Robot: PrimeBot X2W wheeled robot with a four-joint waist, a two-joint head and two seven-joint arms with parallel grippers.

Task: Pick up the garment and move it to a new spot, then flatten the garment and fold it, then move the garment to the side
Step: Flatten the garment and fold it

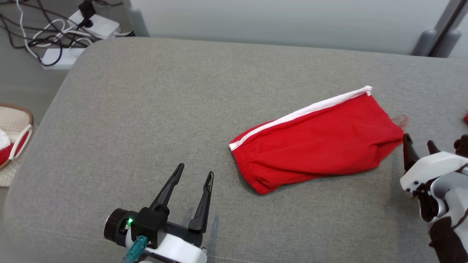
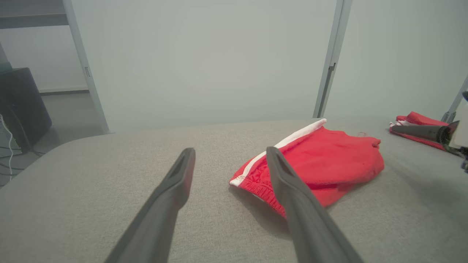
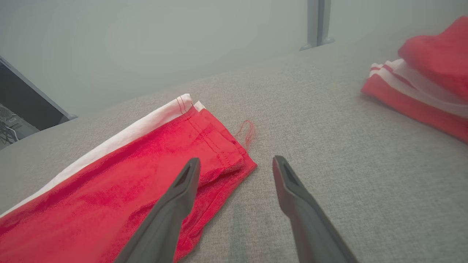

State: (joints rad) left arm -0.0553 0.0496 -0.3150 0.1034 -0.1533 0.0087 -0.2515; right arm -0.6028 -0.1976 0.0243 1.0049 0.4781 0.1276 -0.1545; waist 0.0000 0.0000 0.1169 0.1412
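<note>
A red garment (image 1: pixel 318 140) with a white side stripe lies folded in a long slab on the grey cushion, right of centre. It also shows in the left wrist view as the garment (image 2: pixel 329 164) and in the right wrist view as the garment (image 3: pixel 128 175). My left gripper (image 1: pixel 195 174) stands open near the front edge, left of the garment's elastic waistband end, holding nothing. My right gripper (image 1: pixel 418 143) is open just off the garment's hem end at the right, with its left fingertip over the hem corner in its own view (image 3: pixel 236 164).
The grey cushion (image 1: pixel 146 109) spreads wide to the left and back. A second folded red and white garment (image 3: pixel 420 84) lies at the far right. Cables and power strips (image 1: pixel 65 33) sit on the floor at back left, a woven basket (image 1: pixel 14 138) at the left.
</note>
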